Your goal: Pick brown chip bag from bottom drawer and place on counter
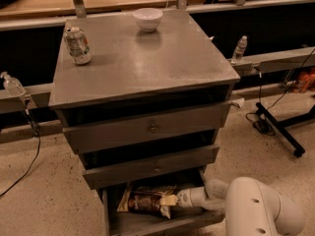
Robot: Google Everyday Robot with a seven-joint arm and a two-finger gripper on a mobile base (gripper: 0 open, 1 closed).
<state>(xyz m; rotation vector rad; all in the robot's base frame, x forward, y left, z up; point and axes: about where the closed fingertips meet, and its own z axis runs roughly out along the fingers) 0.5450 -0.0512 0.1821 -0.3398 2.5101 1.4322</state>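
Camera view: the white robot gripper (171, 199) is down in the shallow grey metal bottom drawer (147, 225), its tip touching the crinkly dark-brown chip bag (144, 199) lying just ahead. Closed or not, I cannot tell. The bag is likely light, soft and slippery, so pinch that near crimped edge.

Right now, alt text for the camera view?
The robot arm's tool is inside the open bottom drawer, at the right end of a brown chip bag lying there. On the grey counter above stand a soda can and a white bowl.
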